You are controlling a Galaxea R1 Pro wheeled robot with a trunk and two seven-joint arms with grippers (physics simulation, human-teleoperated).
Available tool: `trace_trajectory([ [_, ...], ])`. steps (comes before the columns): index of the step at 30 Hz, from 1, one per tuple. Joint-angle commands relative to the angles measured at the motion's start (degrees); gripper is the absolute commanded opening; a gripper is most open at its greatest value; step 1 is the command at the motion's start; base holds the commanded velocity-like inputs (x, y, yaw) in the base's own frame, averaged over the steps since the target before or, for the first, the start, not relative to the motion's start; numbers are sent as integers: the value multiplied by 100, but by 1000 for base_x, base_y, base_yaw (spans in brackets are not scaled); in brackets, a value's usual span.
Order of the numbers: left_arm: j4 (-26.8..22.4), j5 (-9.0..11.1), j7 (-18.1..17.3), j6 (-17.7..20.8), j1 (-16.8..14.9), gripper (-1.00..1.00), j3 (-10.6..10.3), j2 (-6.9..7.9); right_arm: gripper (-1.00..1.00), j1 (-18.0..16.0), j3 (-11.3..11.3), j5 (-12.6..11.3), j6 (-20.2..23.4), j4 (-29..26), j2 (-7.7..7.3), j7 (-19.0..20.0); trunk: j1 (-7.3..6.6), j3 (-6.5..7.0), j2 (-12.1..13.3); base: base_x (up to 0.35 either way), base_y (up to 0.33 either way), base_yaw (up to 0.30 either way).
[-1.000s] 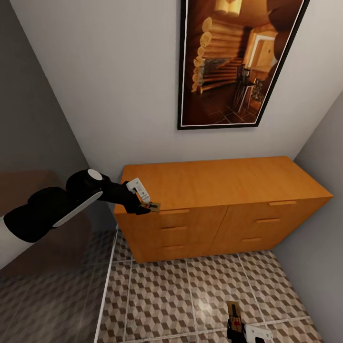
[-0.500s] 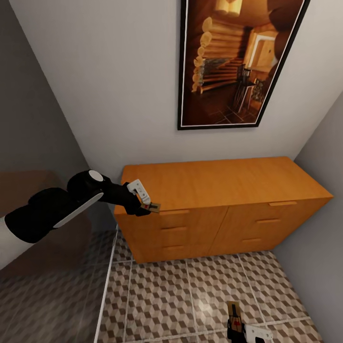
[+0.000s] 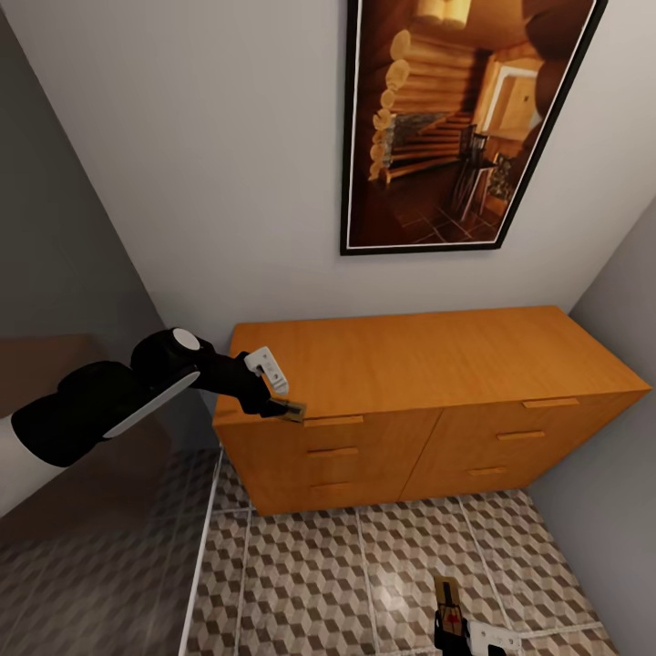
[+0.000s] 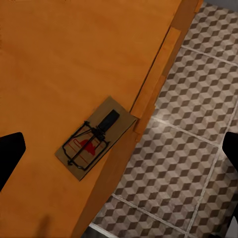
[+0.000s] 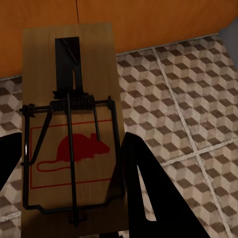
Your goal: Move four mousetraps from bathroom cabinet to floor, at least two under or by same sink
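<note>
The orange-brown cabinet [image 3: 437,355] stands against the back wall with its drawers closed. One mousetrap [image 4: 94,144] lies flat on the cabinet's top at the front left edge, a corner poking over the edge; it also appears as mousetrap [image 3: 293,412] in the head view. My left gripper [image 3: 284,406] hovers over it, open, its dark fingers [image 4: 10,158] wide apart on either side and not touching it. Low at the front, my right gripper [image 3: 453,629] is shut on a second mousetrap [image 5: 69,148], held above the cube-patterned bathroom floor [image 3: 310,565].
A large framed picture [image 3: 446,118] hangs on the white wall above the cabinet. Grey walls close in at the left [image 3: 55,228] and at the right [image 3: 620,282], so the cabinet sits in a narrow nook. Tiled floor stretches in front of the drawers.
The whole head view has shifted a little, so the camera moved. Relative to the cabinet, my left gripper and the trap at the edge have hardly moved. The right gripper keeps its trap.
</note>
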Motion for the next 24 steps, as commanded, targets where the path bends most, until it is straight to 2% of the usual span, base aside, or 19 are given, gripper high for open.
trace_trajectory([
  [1, -3, -20, -26, 12, -9, 100, -10, 3, -100, -5, 50, -59, -16, 6, 3, -24, 4, -10, -11, 30, 0, 0],
  [12, 3, -20, -26, 12, -9, 100, -20, -13, -100, 23, 50, -59, -3, 16, 8, -24, 4, -10, -11, 5, 0, 0],
  [18, 37, -20, -26, 9, -9, 100, -181, -9, -100, 125, 50, -59, -3, 17, 12, -24, 4, -10, -11, 0, 0, 0],
  [24, 40, -20, -26, 5, -9, 100, -221, -6, -100, 135, 50, -55, -3, 17, 20, -24, 4, -10, -11, 0, 0, 0],
])
